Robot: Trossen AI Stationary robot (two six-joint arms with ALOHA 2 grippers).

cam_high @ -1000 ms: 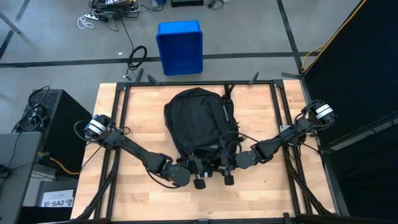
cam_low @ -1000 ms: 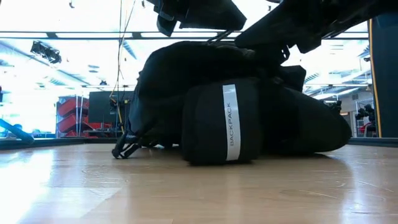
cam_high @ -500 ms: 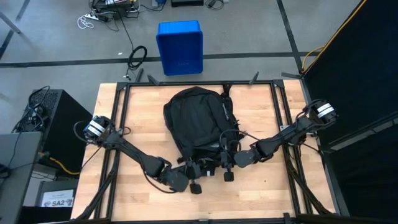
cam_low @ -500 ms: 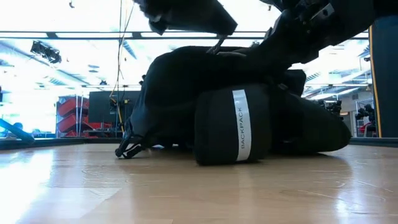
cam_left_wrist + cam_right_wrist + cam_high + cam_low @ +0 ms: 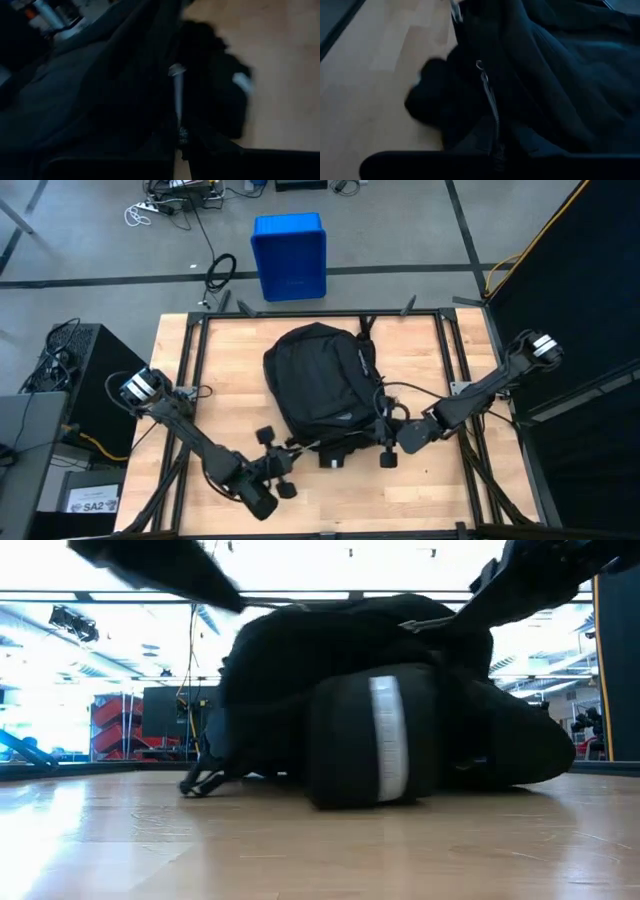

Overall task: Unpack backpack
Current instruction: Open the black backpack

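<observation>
1. High view: the backpack [image 5: 320,385] lies mid-worktop [image 5: 420,350]; the left gripper [image 5: 283,463] and right gripper [image 5: 378,438] sit at its near edge.
2. Low view: a banded black roll [image 5: 375,740] stands before the backpack.
3. Left wrist view: gripper clamped on a zipper pull [image 5: 177,95].
4. Right wrist view: gripper clamped on a zipper cord [image 5: 490,100].

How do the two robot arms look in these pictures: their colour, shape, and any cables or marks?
Both arms are dark, slim and jointed. The left arm and the right arm each carry a silver-white ring near the shoulder end. Thin black cables loop beside their links. The left gripper and right gripper are black with knob-like parts.
</observation>
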